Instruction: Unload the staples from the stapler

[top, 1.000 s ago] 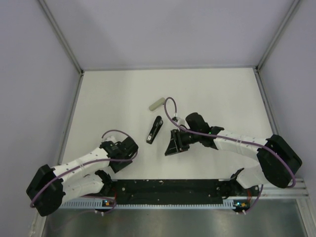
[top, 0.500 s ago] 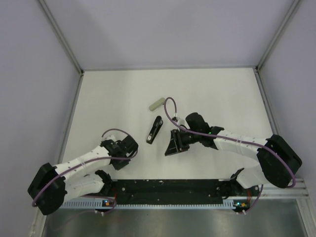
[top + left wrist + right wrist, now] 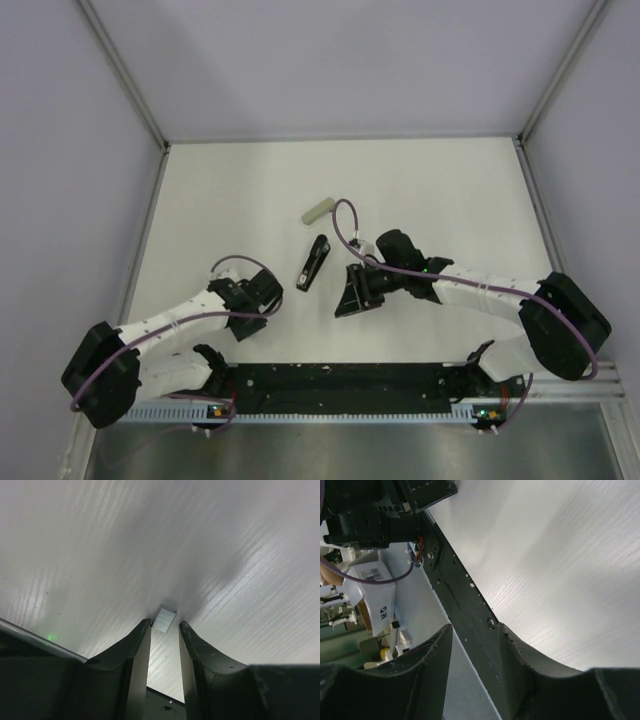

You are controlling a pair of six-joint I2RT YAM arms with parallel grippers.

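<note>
The slim black stapler [image 3: 313, 262] lies on the white table, between and a little beyond the two grippers. Neither gripper touches it. The staples [image 3: 164, 618], a tiny grey metal strip, rest flat on the table right at the tips of my left gripper [image 3: 165, 628]. Its jaws stand a narrow gap apart, with bare table between them. In the top view the left gripper [image 3: 267, 300] sits to the stapler's lower left, and the staples are too small to make out there. My right gripper [image 3: 348, 295] hangs open and empty to the stapler's lower right, its fingers [image 3: 436, 650] spread.
A pale green rounded stick [image 3: 318, 211] lies just beyond the stapler. The black base rail [image 3: 340, 378] runs along the near edge and also crosses the right wrist view as a dark base rail [image 3: 470, 605]. Purple walls and metal frame posts [image 3: 125, 75] enclose the table.
The left arm has shifted a little to the right and toward the stapler, and its cable loop has moved with it. The right arm and the stapler have stayed still.
</note>
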